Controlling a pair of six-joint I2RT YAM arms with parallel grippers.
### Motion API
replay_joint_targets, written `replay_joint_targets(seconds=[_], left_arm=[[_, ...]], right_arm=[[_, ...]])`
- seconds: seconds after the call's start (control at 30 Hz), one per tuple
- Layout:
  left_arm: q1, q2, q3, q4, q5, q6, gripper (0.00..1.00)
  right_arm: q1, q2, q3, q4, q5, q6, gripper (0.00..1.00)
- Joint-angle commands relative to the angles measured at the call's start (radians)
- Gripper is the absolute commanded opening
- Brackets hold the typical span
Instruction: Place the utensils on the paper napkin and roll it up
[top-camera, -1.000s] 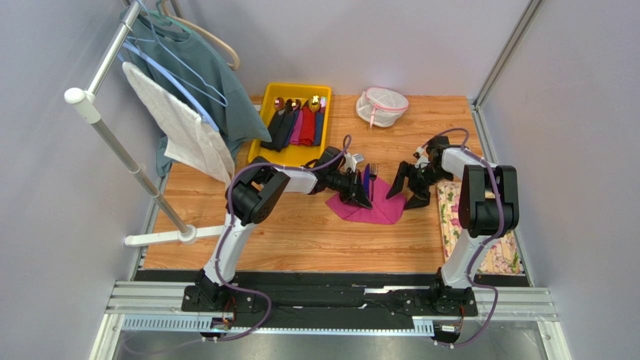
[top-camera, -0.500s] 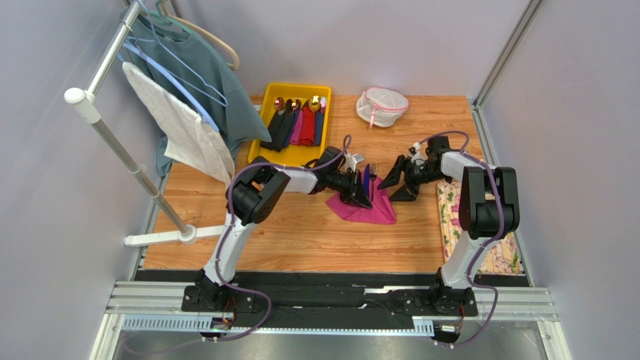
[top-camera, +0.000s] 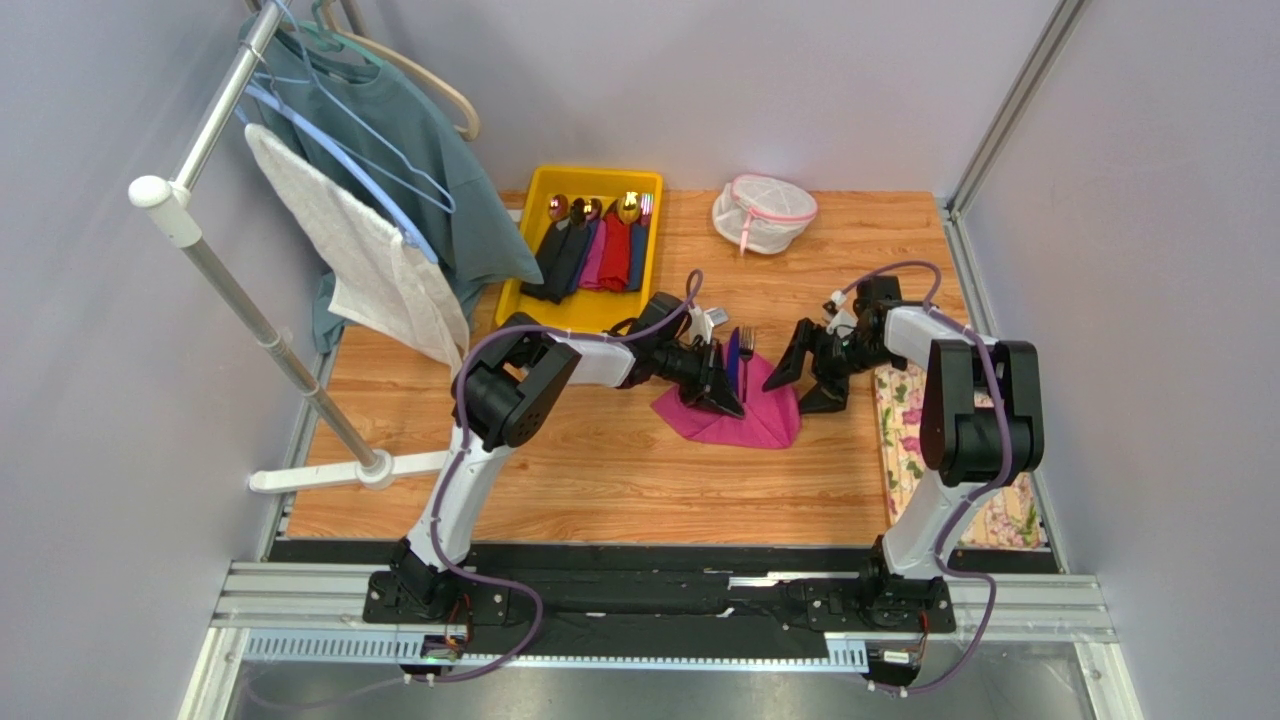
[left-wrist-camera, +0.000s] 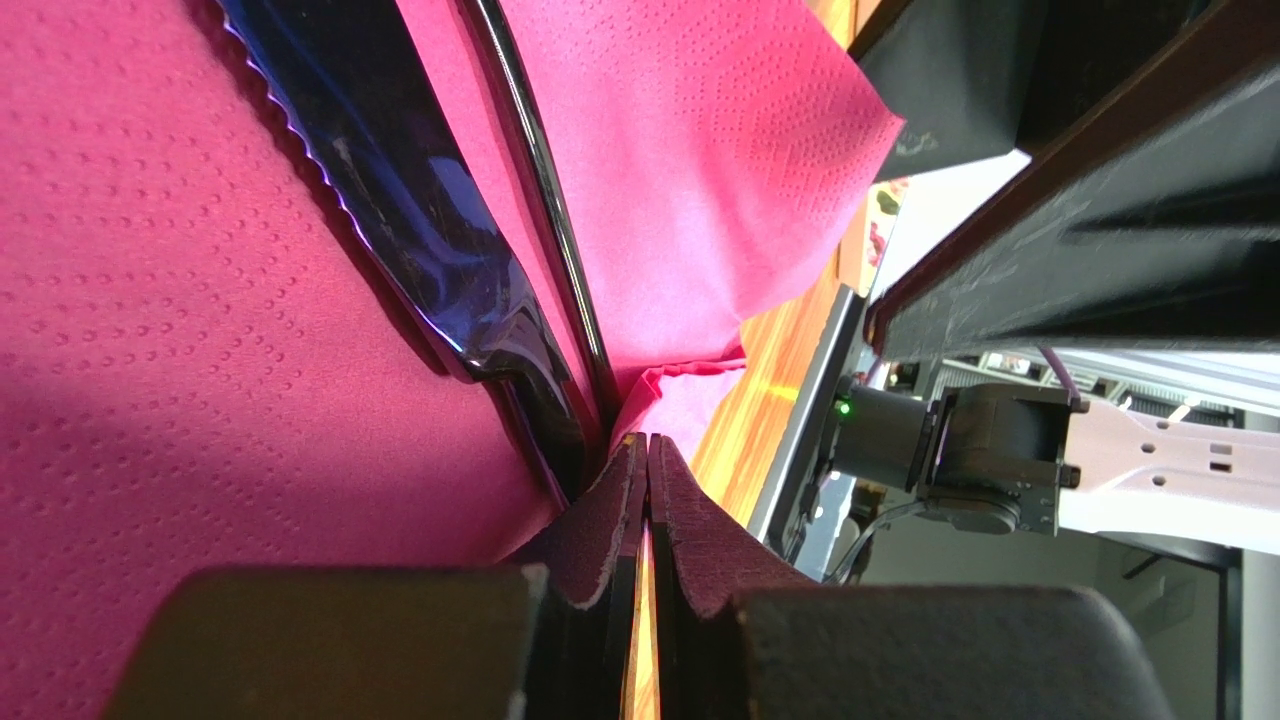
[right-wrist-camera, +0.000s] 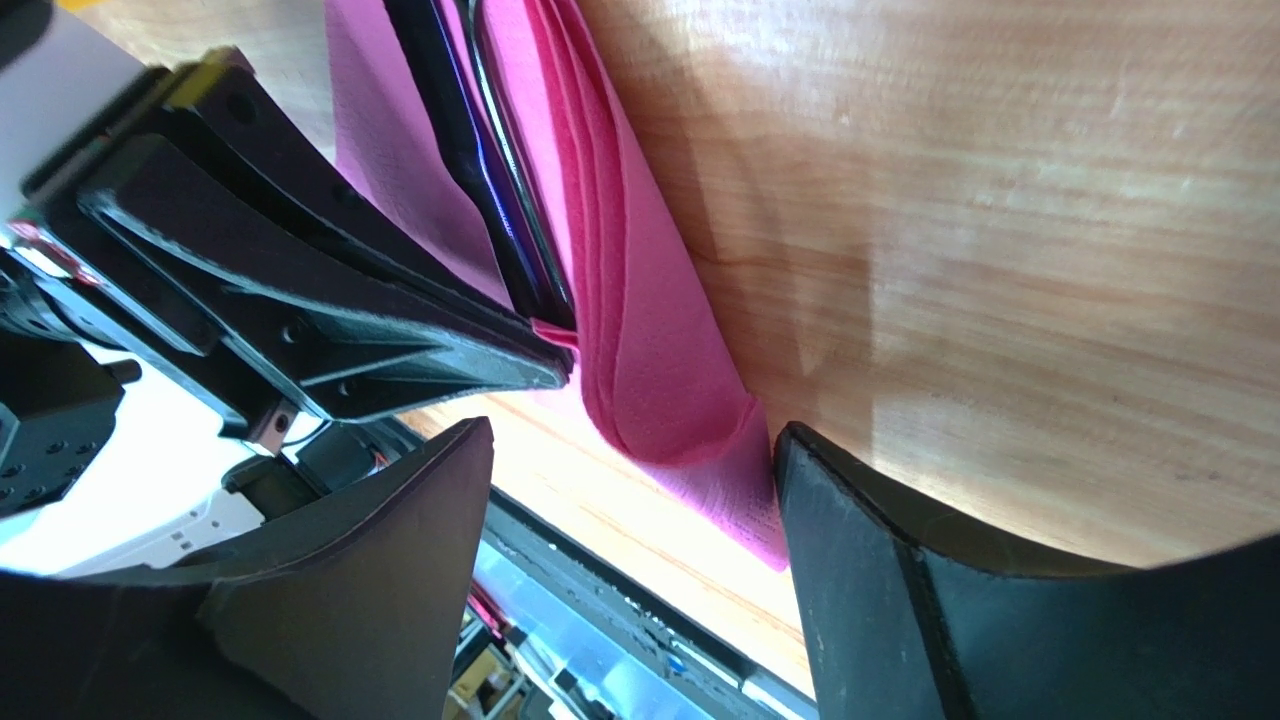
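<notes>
the left gripper (top-camera: 726, 399) is closed, its two fingers (left-wrist-camera: 601, 525) pressed flat together with no gap at the tips. the tips touch the folded edge of the paper napkin (top-camera: 747, 422), right where the narrow ends of the utensils (top-camera: 732, 362) come in; i cannot tell whether any paper is caught between them. in the left wrist view the gripper (left-wrist-camera: 648, 447) sits low over the pink sheet (left-wrist-camera: 181, 330)

the right gripper (top-camera: 801, 386) stands wide, nothing clamped in it. in its own wrist view the gripper (right-wrist-camera: 631, 435) straddles the napkin's (right-wrist-camera: 661, 353) raised fold, with one finger (right-wrist-camera: 879, 570) touching the paper's edge and the other apart from it, close beside the left gripper's fingers (right-wrist-camera: 346, 308)

the napkin lies on the wooden table (top-camera: 601, 480) near the middle, between the two grippers, its right side lifted and doubled over towards the utensils. the utensils (right-wrist-camera: 478, 143) lie side by side inside that fold, touching the paper. their long axis runs near to far across the table, roughly in line with the fold. one is a knife (left-wrist-camera: 398, 210) with a serrated edge, its blade broadening away from the left fingertips; beside it runs a thin dark stem (left-wrist-camera: 534, 173), parallel to it. which end faces the far wall i cannot tell

a floral cloth (top-camera: 902, 435) lies just right of the right gripper
</notes>
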Motion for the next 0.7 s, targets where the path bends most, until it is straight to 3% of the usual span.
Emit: replay_joint_targets(seconds=[0.0,0.27,0.5,0.6,0.67], left_arm=[[0.002,0.018,0.011,0.002,-0.009,-0.001,0.09],[0.002,0.015,0.005,0.005,-0.014,-0.002,0.09],[0.002,0.01,0.002,0.005,-0.015,0.001,0.09],[0.002,0.012,0.002,0.004,-0.018,-0.001,0.09],[0.002,0.012,0.003,0.004,-0.017,-0.001,0.09]], right_arm=[[0.003,-0.017,-0.033,-0.047,-0.049,-0.04,0.72],[0.002,-0.028,-0.069,-0.062,-0.118,-0.039,0.71],[0.0,-0.07,-0.04,-0.024,-0.043,-0.025,0.65],[0.002,-0.08,-0.034,-0.012,-0.01,-0.028,0.59],[0.003,-0.076,-0.03,-0.015,-0.003,-0.028,0.49]])
